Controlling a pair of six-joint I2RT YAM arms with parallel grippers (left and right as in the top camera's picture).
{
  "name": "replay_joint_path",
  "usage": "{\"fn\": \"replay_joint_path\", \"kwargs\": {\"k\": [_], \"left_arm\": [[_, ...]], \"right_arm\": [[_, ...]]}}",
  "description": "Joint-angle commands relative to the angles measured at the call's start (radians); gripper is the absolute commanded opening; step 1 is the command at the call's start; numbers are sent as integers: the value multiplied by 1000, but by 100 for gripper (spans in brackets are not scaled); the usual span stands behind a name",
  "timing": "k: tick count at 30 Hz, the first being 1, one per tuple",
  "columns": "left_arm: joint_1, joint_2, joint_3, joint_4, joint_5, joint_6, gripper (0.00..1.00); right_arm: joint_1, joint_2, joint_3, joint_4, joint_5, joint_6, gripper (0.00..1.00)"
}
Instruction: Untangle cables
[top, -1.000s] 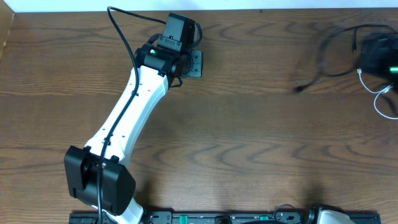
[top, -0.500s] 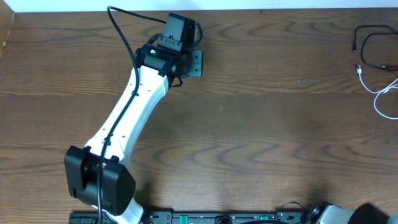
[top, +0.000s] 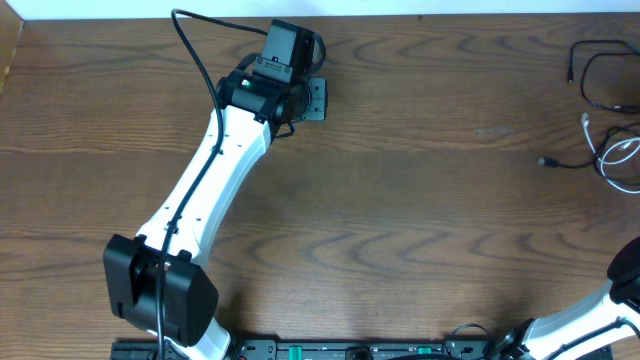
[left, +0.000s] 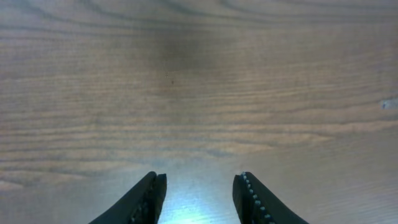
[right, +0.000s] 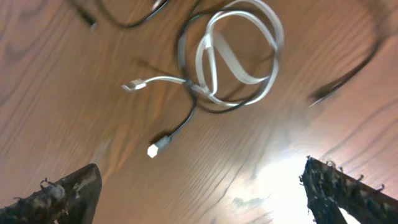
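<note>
The cables lie at the table's far right. In the right wrist view a white cable (right: 244, 48) is coiled in loops with a black cable (right: 186, 115) threaded through them, both plug ends lying loose on the wood. From overhead, the black cable (top: 590, 75) loops at the back right and the white cable (top: 620, 155) sits just in front of it. My right gripper (right: 202, 199) hovers near the tangle, open wide and holding nothing. My left gripper (top: 312, 100) is far off at the back centre. In the left wrist view the left gripper (left: 199, 196) is open over bare wood.
The left arm (top: 215, 170) stretches diagonally from its base (top: 160, 290) at the front left. The right arm (top: 590, 320) shows only at the front right corner. A black plug end (top: 545, 160) lies left of the white cable, near the right table edge.
The right gripper, which was shut over the cables at the far right, has let go, opened wide and pulled back toward the front. The cables have shifted; a black plug end now lies further right.
</note>
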Motion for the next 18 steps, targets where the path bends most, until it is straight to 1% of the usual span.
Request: {"fn": "replay_joint_path", "kwargs": {"k": [1, 3, 4, 5, 6, 11, 18], "left_arm": [[2, 2, 14, 22, -6, 6, 51], [2, 2, 14, 24, -6, 6, 56], [1, 2, 14, 20, -6, 6, 71], [1, 2, 14, 16, -6, 6, 76], [1, 2, 14, 5, -6, 6, 100], [1, 2, 14, -21, -6, 6, 100], [1, 2, 14, -20, -5, 6, 100]], "right_arm": [[9, -68, 14, -45, -242, -154, 99], [19, -102, 15, -71, -310, -207, 99], [28, -129, 14, -89, -350, -245, 99], [36, -153, 15, -104, -376, -272, 99], [55, -202, 14, -131, -407, -322, 99], [112, -336, 14, -213, -405, -404, 99], [191, -535, 14, -306, -438, -398, 99]]}}
